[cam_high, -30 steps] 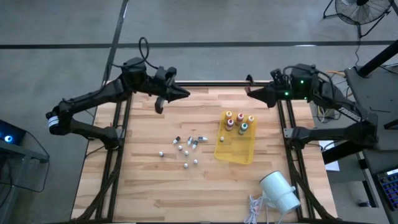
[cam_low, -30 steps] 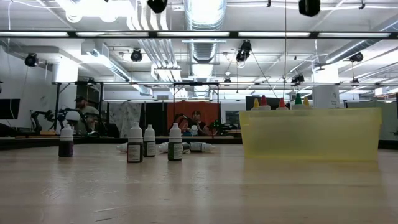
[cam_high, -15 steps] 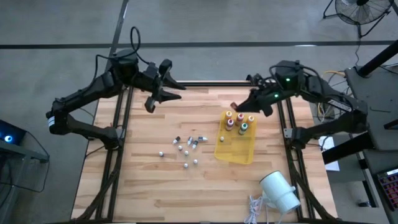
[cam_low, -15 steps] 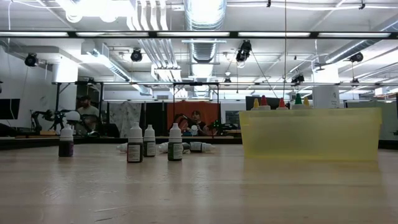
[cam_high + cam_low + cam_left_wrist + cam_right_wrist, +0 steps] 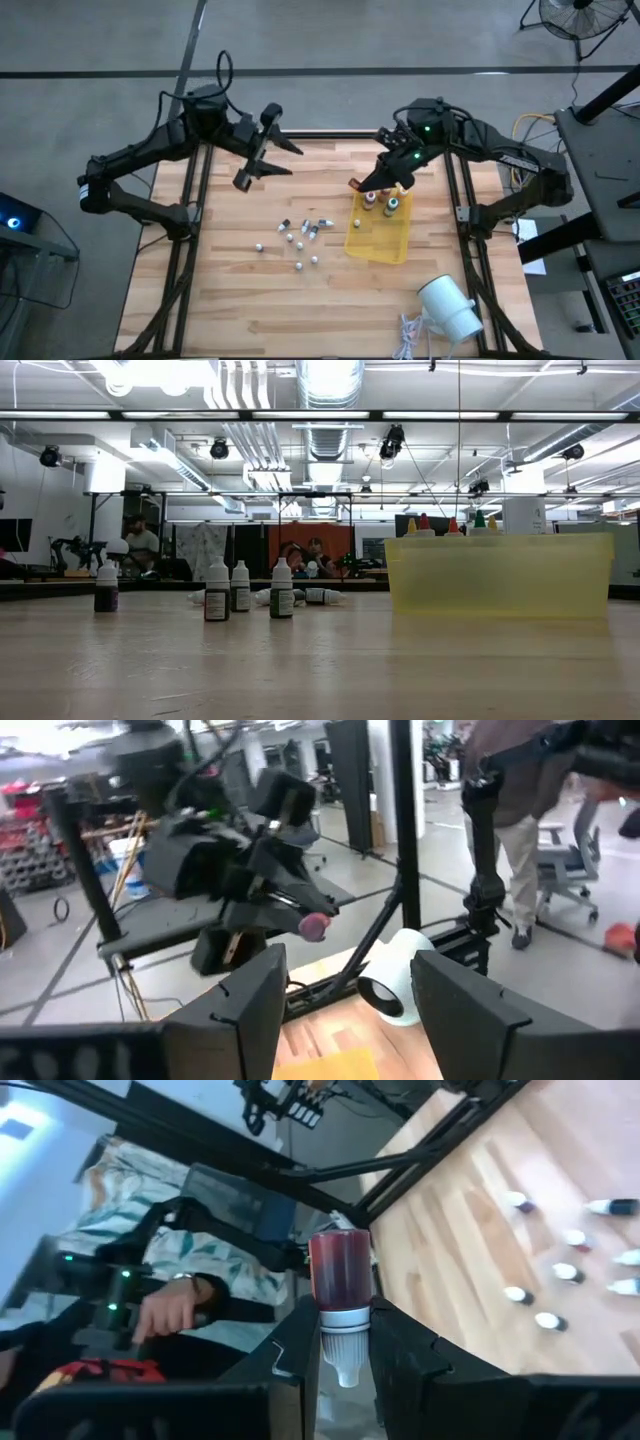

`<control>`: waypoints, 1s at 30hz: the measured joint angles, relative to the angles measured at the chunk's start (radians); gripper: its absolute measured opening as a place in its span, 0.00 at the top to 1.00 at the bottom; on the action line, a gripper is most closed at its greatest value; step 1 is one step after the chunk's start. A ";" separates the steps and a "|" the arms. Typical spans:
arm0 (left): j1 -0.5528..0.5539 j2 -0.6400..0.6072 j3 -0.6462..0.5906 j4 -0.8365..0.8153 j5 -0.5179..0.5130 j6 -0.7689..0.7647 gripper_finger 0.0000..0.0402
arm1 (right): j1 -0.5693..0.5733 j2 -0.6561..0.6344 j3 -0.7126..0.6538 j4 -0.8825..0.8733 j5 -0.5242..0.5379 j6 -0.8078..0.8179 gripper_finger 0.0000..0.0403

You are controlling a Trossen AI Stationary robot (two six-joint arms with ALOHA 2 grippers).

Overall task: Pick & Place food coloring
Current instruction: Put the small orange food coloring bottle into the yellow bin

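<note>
Left gripper: fingers spread apart, nothing between them, raised over the table's far left part.
Small vials: scattered on the wood near the table's middle; in the low view several stand upright, some lie on their sides.
Right gripper: clamped on a red bottle, its white cap pointing back toward the wrist, hanging over the far end of the yellow tray.
Colored-top bottles: standing together in the tray's far end.
White cylinder: lying near the table's near right corner.
</note>
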State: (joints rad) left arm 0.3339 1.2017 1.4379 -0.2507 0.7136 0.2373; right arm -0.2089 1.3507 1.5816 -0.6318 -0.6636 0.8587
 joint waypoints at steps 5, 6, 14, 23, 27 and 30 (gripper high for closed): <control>-0.052 0.031 0.000 0.000 -0.001 0.054 0.53 | 0.009 0.058 0.017 0.107 -0.068 0.067 0.85; -0.063 0.038 0.000 -0.001 0.000 0.062 0.53 | 0.012 0.071 0.021 0.126 -0.078 0.080 0.85; -0.127 0.072 -0.001 -0.013 -0.001 0.105 0.53 | 0.017 0.172 0.074 0.171 -0.147 0.106 0.85; -0.143 0.073 -0.001 -0.017 -0.025 0.107 0.53 | 0.022 0.287 0.154 0.174 -0.235 0.102 0.85; -0.148 0.073 -0.002 -0.045 -0.027 0.106 0.53 | 0.024 0.322 0.190 0.177 -0.267 0.099 0.85; -0.153 0.073 -0.002 -0.069 -0.027 0.105 0.53 | 0.024 0.337 0.210 0.178 -0.272 0.089 0.85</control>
State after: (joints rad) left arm 0.1814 1.2743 1.4357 -0.3196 0.6868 0.3428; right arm -0.1852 1.6877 1.7917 -0.4535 -0.9352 0.9475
